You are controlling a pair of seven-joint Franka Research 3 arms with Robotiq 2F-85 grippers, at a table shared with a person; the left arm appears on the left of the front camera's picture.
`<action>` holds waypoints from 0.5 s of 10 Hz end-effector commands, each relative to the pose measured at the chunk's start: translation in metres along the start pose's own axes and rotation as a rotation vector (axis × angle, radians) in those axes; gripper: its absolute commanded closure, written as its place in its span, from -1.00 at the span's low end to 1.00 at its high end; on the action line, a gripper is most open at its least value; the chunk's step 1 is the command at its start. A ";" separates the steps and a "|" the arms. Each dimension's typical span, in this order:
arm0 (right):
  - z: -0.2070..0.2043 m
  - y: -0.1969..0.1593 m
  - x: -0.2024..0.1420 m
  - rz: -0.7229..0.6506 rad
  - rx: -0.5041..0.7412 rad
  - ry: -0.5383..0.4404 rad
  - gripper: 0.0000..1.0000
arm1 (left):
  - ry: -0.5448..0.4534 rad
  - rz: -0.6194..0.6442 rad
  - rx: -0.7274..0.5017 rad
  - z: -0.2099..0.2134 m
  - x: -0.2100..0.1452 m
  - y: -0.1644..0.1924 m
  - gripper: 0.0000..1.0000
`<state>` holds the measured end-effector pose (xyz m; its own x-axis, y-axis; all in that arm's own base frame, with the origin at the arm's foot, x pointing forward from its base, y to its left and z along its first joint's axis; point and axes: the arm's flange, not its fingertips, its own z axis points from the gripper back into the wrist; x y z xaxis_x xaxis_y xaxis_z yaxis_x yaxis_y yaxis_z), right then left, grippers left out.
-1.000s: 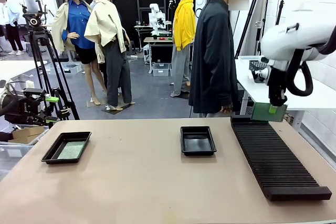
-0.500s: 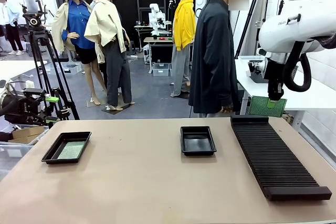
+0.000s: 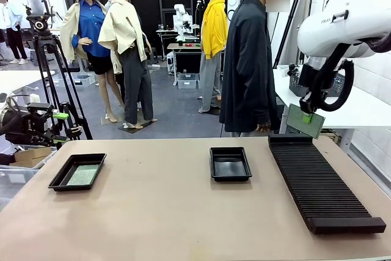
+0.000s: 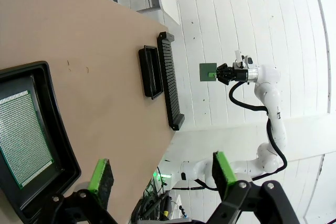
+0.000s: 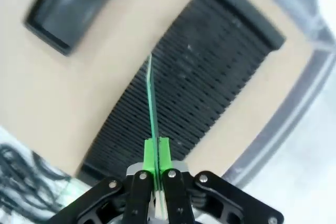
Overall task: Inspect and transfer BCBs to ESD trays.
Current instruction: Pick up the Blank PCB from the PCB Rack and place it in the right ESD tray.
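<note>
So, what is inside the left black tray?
One green BCB lies flat inside the left ESD tray. The tray floor under the board is covered, so anything beneath it cannot be seen.

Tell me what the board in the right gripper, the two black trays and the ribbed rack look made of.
Board: thin rigid laminate, probably fibreglass, matte green; edge-on it is a straight sliver in the right wrist view. Trays: likely moulded plastic, black, slightly glossy; the floor shows a soft sheen. Rack: black, matte, ribbed; plastic or foam, unclear.
</note>
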<state>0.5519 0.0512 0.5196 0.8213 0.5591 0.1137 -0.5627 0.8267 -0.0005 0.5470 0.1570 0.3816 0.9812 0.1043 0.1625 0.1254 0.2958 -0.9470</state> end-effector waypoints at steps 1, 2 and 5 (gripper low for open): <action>-0.001 0.020 0.006 -0.281 0.017 0.016 1.00 | -0.007 0.004 0.009 -0.001 0.002 -0.002 -1.00; -0.002 0.025 0.007 -0.364 0.062 0.036 1.00 | -0.007 0.004 0.009 -0.001 0.002 -0.002 -1.00; -0.008 0.039 0.010 -0.603 0.181 0.013 1.00 | -0.007 0.004 0.009 -0.001 0.002 -0.002 -1.00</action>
<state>0.5397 0.0811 0.5127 0.9964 0.0844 0.0104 -0.0849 0.9815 0.1716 0.5470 0.1570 0.3816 0.9812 0.1042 0.1625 0.1254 0.2959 -0.9470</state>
